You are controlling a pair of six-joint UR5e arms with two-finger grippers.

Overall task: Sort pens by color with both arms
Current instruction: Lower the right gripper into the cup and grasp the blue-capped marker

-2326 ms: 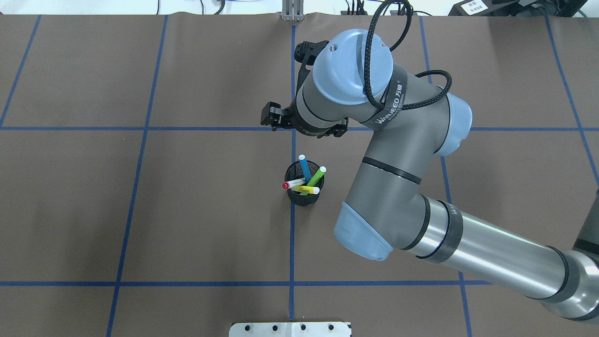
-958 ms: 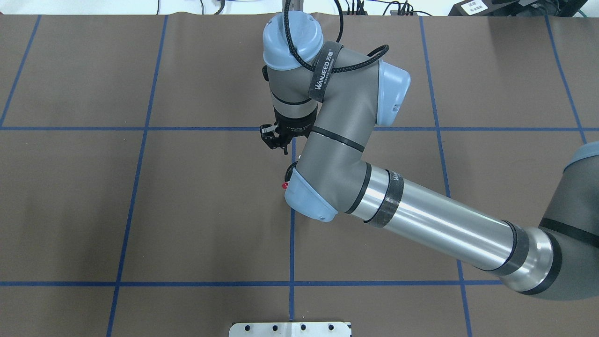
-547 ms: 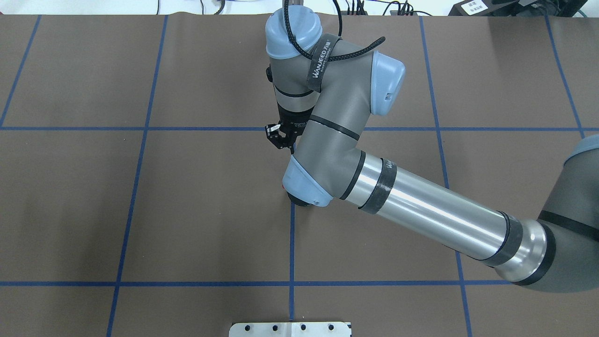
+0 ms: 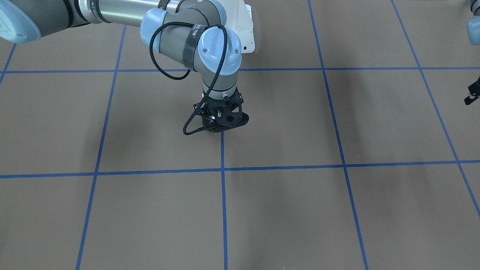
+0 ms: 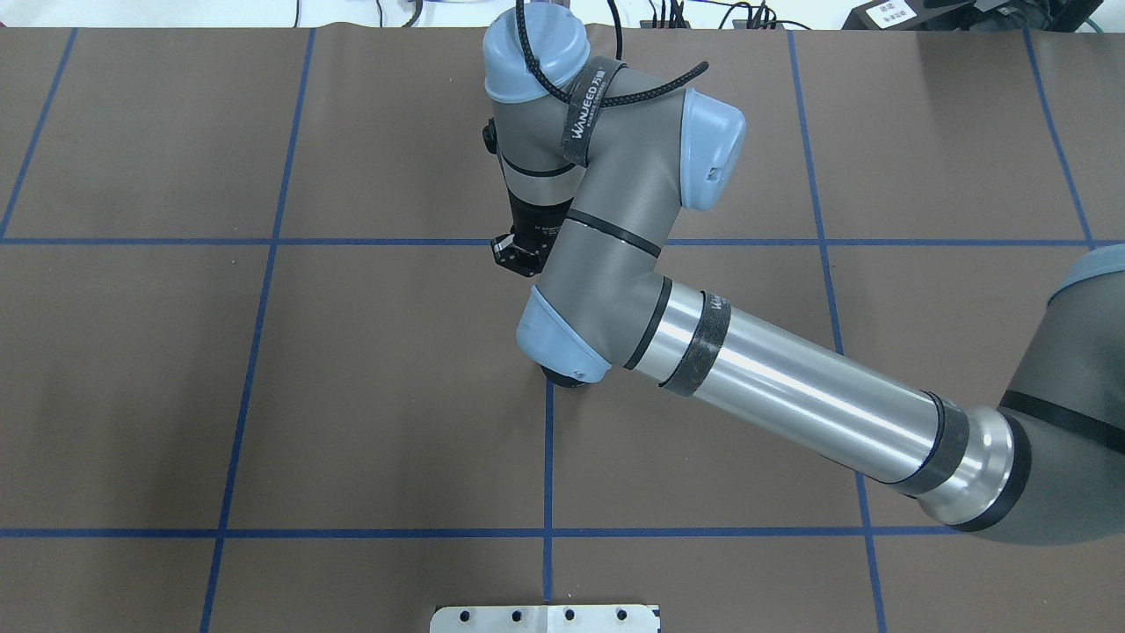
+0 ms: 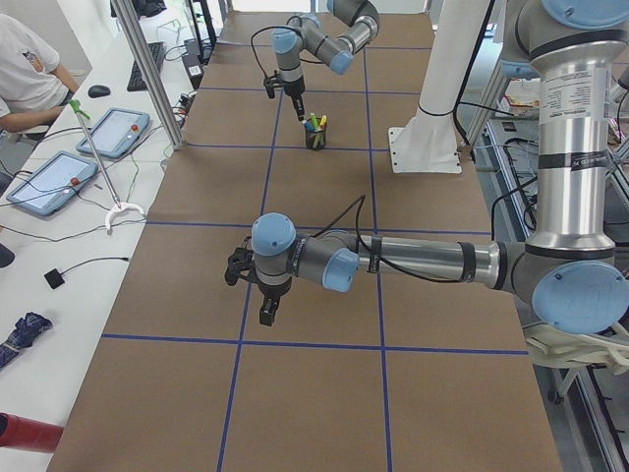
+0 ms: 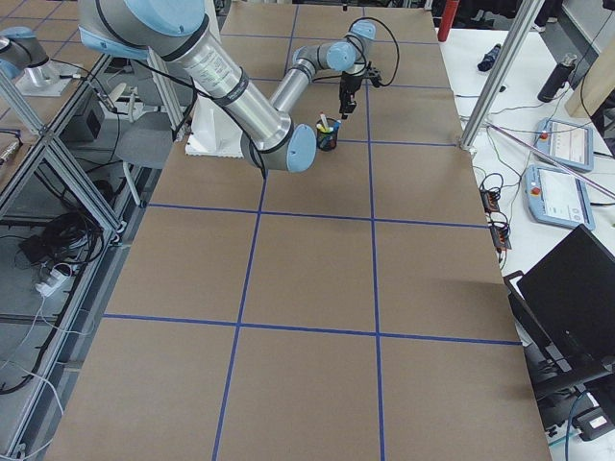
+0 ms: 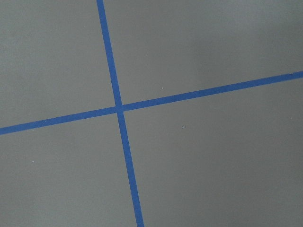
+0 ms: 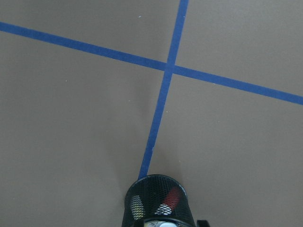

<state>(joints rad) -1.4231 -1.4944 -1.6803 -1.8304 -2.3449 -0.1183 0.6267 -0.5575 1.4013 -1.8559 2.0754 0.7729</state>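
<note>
"WANJEED", white letters, on black strap (image 5: 587, 107) round right arm (image 5: 791, 396) wrist. Other labels too small to read.

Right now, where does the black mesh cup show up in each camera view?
Overhead: black mesh cup, only a sliver below the right arm elbow cap, centre.
Front-facing: unclear, masked by that arm's wrist.
Exterior left: far end, top centre.
Exterior right: top centre, beside the near arm's elbow.
Left wrist: not in it.
Right wrist: bottom edge, centre.
Shared landmark: the blue tape line it stands on.
</note>
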